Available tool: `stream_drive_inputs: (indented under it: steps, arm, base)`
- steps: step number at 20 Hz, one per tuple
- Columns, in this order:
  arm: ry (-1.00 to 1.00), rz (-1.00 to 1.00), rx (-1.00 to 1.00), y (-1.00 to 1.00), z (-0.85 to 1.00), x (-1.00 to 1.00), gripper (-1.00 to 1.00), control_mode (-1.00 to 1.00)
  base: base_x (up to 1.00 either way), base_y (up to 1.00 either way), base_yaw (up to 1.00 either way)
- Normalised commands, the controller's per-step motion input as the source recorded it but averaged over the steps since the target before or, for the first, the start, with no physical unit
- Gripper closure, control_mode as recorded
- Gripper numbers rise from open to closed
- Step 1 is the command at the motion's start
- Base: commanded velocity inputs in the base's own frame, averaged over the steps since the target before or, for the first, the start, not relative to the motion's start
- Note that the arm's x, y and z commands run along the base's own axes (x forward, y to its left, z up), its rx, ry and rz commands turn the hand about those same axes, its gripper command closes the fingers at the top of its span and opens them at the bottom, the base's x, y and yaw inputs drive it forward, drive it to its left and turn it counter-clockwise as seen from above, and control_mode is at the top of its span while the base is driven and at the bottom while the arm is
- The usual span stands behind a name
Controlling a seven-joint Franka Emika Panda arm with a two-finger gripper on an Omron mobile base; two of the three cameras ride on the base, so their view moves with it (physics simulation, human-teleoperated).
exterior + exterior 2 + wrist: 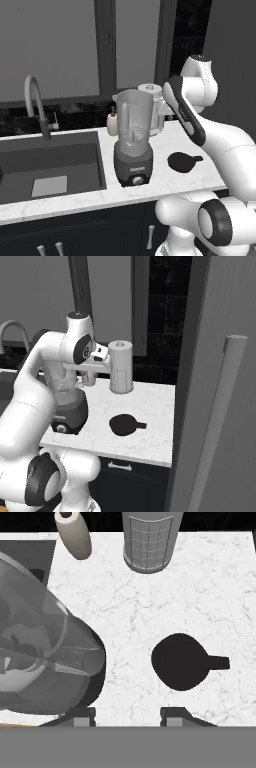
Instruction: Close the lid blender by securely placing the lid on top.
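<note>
So the lid is sitting flat on the white marble counter, black disc with its little tab sticking out toward 3 o'clock in the hand view. In the left base view the lid is lying just off the blender at about 3 o'clock, clearly apart from it, nothing touching. From the right base view the lid is sitting at about 3 o'clock from the blender's dark motor base, which is mostly in view, only its left edge tucked behind the arm.

The gripper is hanging up above the counter, looking straight down, and its two dark fingertips are poking up at 6 o'clock of the hand view. They're standing partly apart with bare marble showing between them, and they're holding nothing. The lid is lying just past the right-hand tip, toward 12 o'clock from it, and I can't tell how high above it the tips are.

The blender jar is standing open on top, and the hand view is looking down into it at 9 o'clock. The pale appliance with the ribbed sides is standing at the back of the counter at 12 o'clock, the small cream soap bottle at about 11. The sink is lying off at the blender's 9 o'clock in the left base view.
</note>
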Motion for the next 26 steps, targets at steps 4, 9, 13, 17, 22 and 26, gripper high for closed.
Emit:
stream_drive_inputs:
  steps: [4,9,13,17,22,26]
  arm:
    - [0.0,-0.1,-0.03,0.11,-0.03,-0.02,-1.0,-1.0]
    - [-0.06,-0.4,-0.01,-0.09,-0.14,-0.3,-1.0,-1.0]
    - [-0.13,-0.45,0.05,-0.45,-0.33,-0.26,-1.0,-1.0]
    - [-0.15,-0.45,0.17,-0.56,-0.3,-0.3,-1.0,-1.0]
    - [-0.04,-0.41,0.18,-0.45,-0.38,-0.13,-1.0,-1.0]
    - [0.01,-0.35,0.21,-0.54,-0.43,0.0,-1.0,-1.0]
  base:
    - [0.0,0.0,0.0]
    - [0.0,0.0,0.0]
    - [0.0,0.0,0.0]
    - [0.0,0.0,0.0]
    - [0.0,0.0,0.0]
    - [0.0,0.0,0.0]
